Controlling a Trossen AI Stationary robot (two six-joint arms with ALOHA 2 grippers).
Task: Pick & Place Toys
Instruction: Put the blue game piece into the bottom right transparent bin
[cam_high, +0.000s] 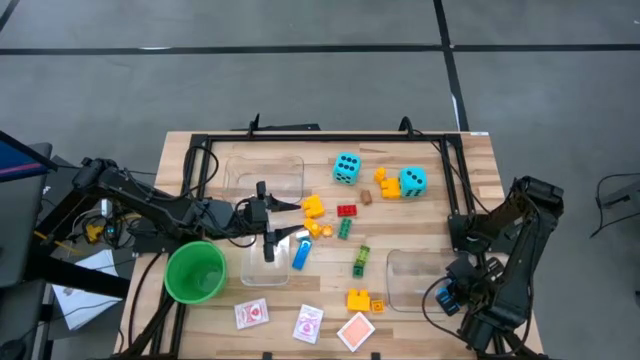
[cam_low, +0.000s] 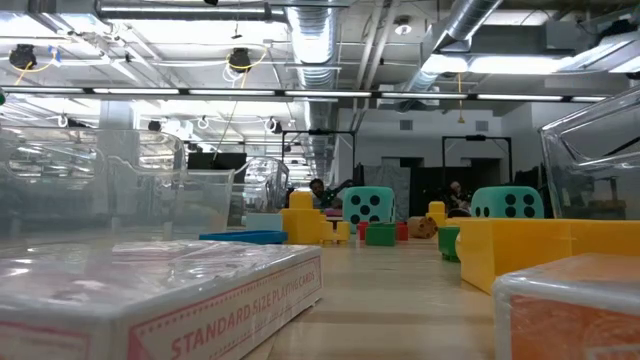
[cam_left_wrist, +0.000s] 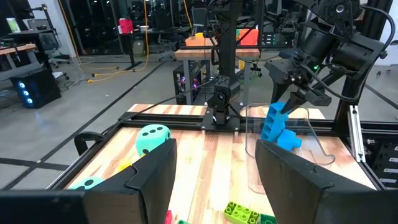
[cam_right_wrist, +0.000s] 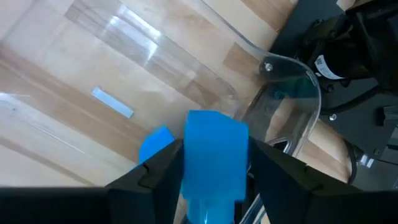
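Our right pincer is clamped on a blue brick, poised over the clear bin at the right side of the bench (which looks to hold no toy yet). Our left pincer waits mid-bench, fingers apart and holding nothing. We judge the job barely begun: both cyan dice, the playing cards and the red brick with its neighbours lie loose.

Robotics lab: exposed ceiling ducts, workbenches, concrete floor
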